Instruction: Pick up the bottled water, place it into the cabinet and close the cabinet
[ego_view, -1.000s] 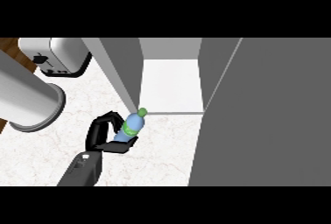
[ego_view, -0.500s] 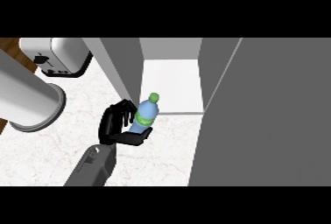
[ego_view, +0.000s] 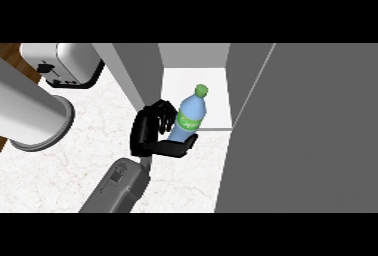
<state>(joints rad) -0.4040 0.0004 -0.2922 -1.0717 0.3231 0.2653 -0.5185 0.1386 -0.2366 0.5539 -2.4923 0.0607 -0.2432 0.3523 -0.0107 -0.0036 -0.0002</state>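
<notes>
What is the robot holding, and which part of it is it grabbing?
The left hand holds the bottled water, with fingers and thumb curled round its lower half. The green cap and the upper part stick out free.

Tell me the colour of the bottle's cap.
Green cap on a light blue bottle, best seen in the head view.

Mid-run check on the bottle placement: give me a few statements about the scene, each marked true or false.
1. The right hand is curled round the bottled water. True.
2. The bottle's cap is blue. False: it is green.
3. The cabinet is closed. False: it is open, its white inside showing.
4. A toaster stands on the counter at upper left. True.
5. The bottle lies flat on the counter. False: the hand holds it at the cabinet's opening.
</notes>
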